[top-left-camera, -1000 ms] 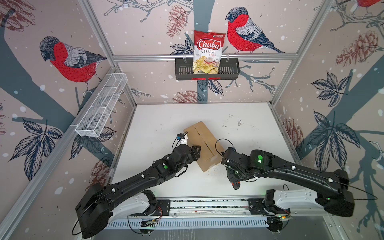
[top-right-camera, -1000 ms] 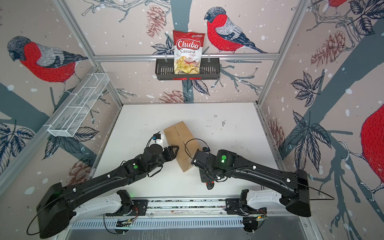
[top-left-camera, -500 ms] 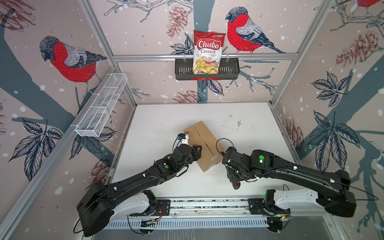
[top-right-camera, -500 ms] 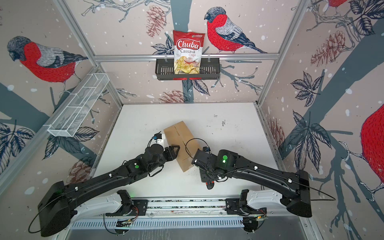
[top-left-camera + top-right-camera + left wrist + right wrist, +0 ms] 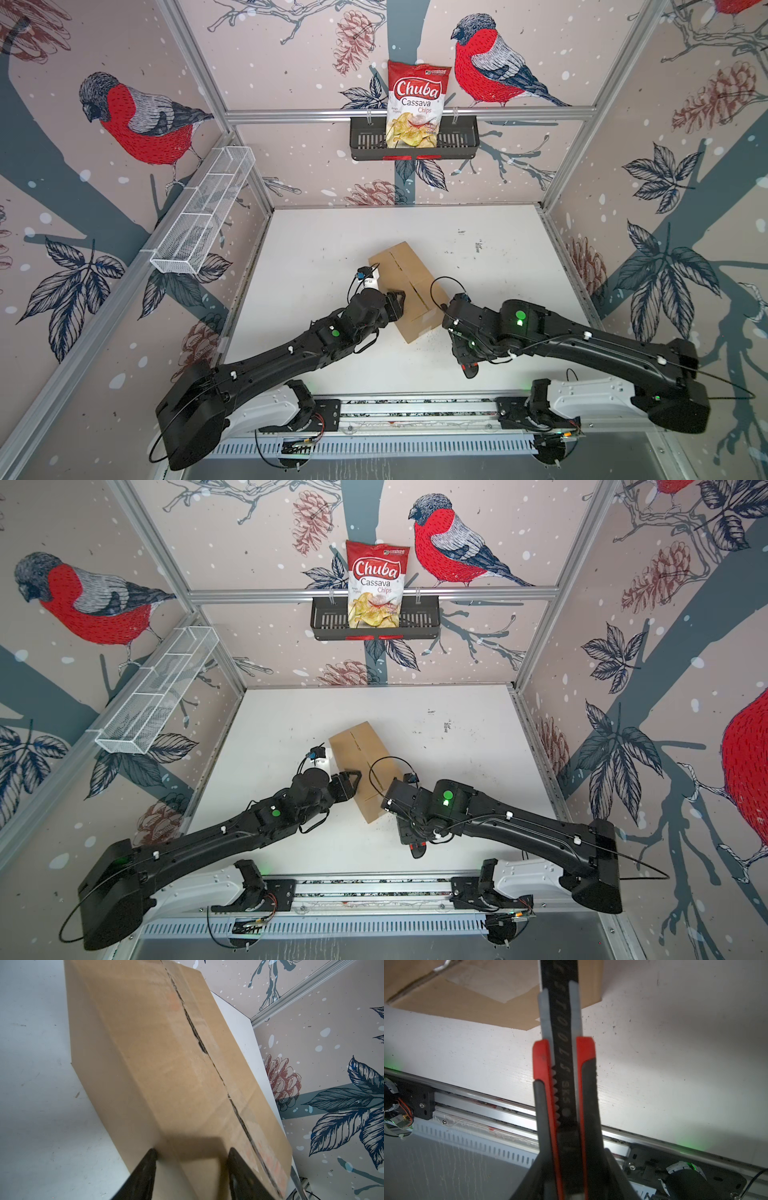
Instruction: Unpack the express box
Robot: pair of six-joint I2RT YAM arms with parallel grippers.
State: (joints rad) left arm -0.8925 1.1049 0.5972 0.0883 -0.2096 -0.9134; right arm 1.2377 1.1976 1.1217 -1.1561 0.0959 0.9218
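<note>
1. The express box (image 5: 409,286) was a plain brown, oblong cardboard carton with its flaps lying shut.
2. It lay flat and skewed diagonally near the middle of the white counter (image 5: 316,249).
3. A dark gap ran along its top seam, and clear tape showed on one end.

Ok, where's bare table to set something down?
Widest bare table lies behind and right of the express box, up to the back and right walls. A narrower strip runs along the left wall. Crowded in front: left gripper at the box, right gripper holding a utility knife.
</note>
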